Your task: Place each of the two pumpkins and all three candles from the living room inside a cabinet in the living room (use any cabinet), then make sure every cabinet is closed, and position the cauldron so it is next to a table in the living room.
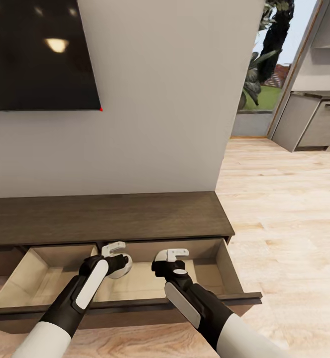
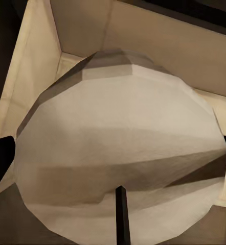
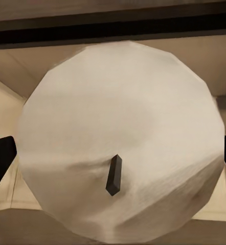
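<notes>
Standing over the long dark-brown cabinet [image 1: 105,216], both arms reach down into one of its two pulled-out drawers [image 1: 135,286], whose pale wood floor and side walls are laid bare. The left tool [image 1: 116,254] is closed around a candle [image 1: 120,266], an off-white stubby cylinder hanging above the drawer floor near its back wall. Seen from the left wrist, that candle [image 2: 118,153] sits squeezed between two dark fingertips [image 2: 0,161], wick pointing toward the camera, with the drawer's inner corner behind it. The right tool [image 1: 170,261] hangs just beside the left one over the same drawer, and its wrist camera shows a second candle [image 3: 120,138] gripped between dark fingers [image 3: 1,158], a short black wick on its top face, the drawer's back wall and the cabinet's dark edge beyond. So two candles can be counted, one in each tool, both over that open drawer.

Above the cabinet, a black television [image 1: 38,54] hangs on the white wall [image 1: 160,99]. To the right the light wooden floor [image 1: 284,209] runs toward grey kitchen units [image 1: 314,124] and a window with greenery [image 1: 264,59]. The drawer's dark front panel stands between the robot and the drawer's inside, and both arms pass over it.
</notes>
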{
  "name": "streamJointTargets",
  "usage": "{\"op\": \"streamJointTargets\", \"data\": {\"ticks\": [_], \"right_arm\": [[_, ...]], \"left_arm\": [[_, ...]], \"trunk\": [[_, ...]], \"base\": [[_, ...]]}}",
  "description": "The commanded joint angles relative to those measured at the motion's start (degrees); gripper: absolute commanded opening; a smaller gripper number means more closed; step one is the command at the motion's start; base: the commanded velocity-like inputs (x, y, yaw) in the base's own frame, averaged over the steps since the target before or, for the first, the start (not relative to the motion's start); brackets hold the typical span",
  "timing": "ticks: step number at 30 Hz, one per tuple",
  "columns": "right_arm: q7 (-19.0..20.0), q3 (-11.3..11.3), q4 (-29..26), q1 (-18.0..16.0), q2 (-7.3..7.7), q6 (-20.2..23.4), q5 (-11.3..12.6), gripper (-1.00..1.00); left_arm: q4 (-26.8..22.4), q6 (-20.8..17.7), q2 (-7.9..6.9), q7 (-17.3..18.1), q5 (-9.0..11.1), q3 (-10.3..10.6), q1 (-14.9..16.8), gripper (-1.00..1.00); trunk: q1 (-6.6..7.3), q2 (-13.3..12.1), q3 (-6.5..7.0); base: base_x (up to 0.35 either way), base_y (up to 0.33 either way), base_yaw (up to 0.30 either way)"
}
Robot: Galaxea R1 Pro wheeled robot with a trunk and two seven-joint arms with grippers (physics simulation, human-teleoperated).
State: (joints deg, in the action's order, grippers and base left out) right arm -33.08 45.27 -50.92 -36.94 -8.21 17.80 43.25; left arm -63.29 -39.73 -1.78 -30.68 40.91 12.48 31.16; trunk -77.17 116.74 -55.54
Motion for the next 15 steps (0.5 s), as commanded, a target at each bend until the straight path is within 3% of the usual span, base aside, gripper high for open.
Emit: {"op": "streamJointTargets", "data": {"ticks": [1, 9, 15], "right_arm": [[-0.51, 0.17, -0.11, -0.06, 0.03, -0.26, 0.33, -1.0], [-0.41, 0.17, -0.2, -0.06, 0.03, -0.72, 0.29, -1.0], [-0.4, 0.17, -0.23, -0.06, 0.03, -0.75, 0.26, -1.0]], "left_arm": [[-0.08, -0.06, -0.06, -0.53, 0.57, 0.17, 0.04, -1.0], [-0.08, -0.09, -0.15, -0.52, 0.61, 0.17, 0.03, -1.0], [-0.08, -0.09, -0.19, -0.52, 0.64, 0.16, 0.03, -1.0]], "trunk": [[0.0, 0.02, -0.05], [0.0, 0.02, -0.05], [0.0, 0.02, -0.05]], "base": [[0.046, -0.068, 0.0], [0.009, -0.014, -0.133], [0.035, 0.072, -0.025]]}}
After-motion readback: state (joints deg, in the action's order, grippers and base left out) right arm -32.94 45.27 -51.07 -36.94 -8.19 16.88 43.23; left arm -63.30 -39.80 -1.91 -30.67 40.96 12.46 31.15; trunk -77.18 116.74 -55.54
